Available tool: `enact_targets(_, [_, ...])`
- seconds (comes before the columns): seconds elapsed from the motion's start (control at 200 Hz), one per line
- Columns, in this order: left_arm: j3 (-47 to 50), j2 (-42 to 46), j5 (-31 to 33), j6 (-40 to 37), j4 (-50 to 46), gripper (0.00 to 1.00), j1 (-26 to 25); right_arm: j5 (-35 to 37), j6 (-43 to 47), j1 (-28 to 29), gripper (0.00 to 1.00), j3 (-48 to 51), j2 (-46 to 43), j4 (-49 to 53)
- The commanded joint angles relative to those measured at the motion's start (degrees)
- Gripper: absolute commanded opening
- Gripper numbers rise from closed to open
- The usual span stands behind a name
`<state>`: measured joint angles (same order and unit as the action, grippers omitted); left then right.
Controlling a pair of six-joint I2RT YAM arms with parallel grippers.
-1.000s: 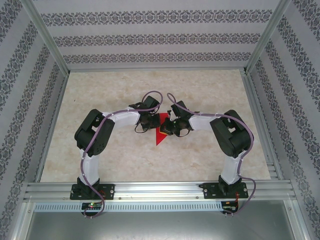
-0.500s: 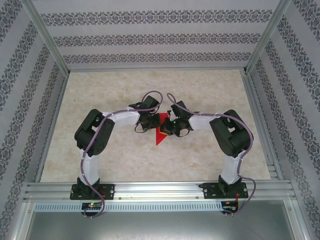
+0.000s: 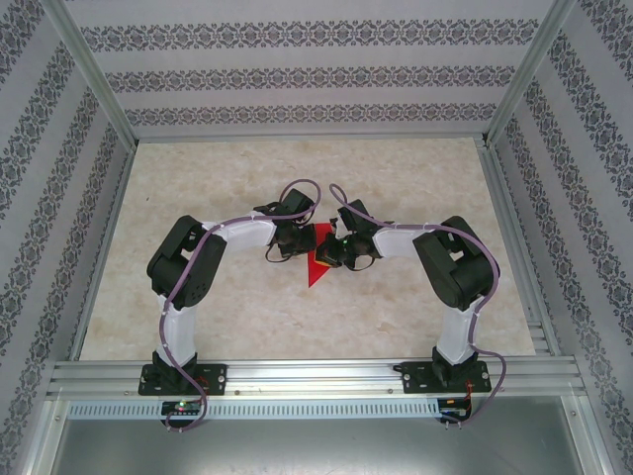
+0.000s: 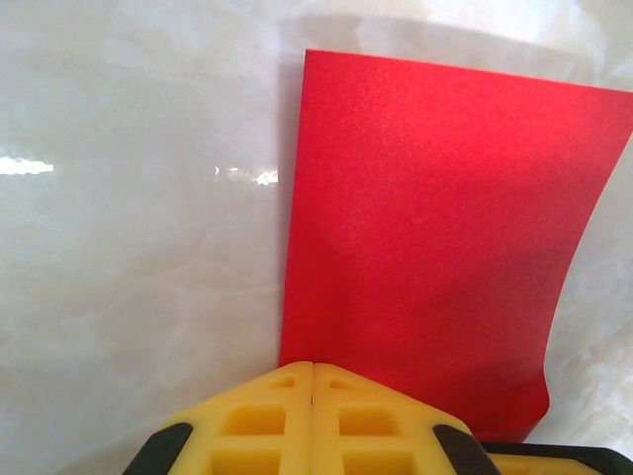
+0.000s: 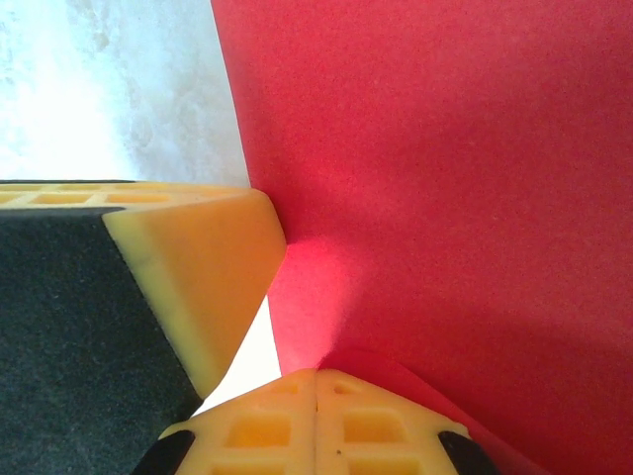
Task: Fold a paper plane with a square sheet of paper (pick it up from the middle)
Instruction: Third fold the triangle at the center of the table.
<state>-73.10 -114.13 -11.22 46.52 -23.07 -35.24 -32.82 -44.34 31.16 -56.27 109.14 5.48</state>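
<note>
Red square sheet of paper [image 3: 318, 265] sits mid-tabletop, one corner toward the near edge; I see left jaws and right jaws each pressed together, tips against it.

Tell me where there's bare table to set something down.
Free: the wide far strip of beige marble-look table below the patterned back wall, and the near patch between the left arm's base and right arm's base. Crowded: the centre, where the left gripper and right gripper pinch the thin red paper sheet.
</note>
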Motion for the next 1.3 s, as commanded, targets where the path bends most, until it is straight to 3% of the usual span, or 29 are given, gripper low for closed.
enact_targets(0.0, [-1.2,-1.3,-1.1,-1.3,-0.9,0.00,0.1,-0.6,1.7,0.0,0.00,-0.8,1.8,-2.6])
enact_targets(0.265, [-2.2,-0.3,-0.2,-1.6,-2.2,0.00,0.1,0.2,1.9,-0.1,0.01,-0.8,2.5,-1.7])
enact_targets(0.47, [-1.9,6.0,6.3,0.2,-5.0,0.03,0.6,0.8,1.9,-0.3,0.04,-0.3,3.0,-0.7])
enact_targets(0.774, [5.1,11.6,6.5,3.5,-2.8,0.06,0.8,0.7,1.4,-0.4,0.29,-0.5,3.2,-0.7])
enact_targets(1.014, [8.9,14.2,4.5,4.2,-1.0,0.07,0.8,0.9,1.2,-0.6,0.28,-0.2,3.0,-0.7])
enact_targets(1.294, [11.9,13.8,-2.8,4.2,5.4,0.05,0.3,1.0,1.0,-1.0,0.16,0.3,2.7,-0.8])
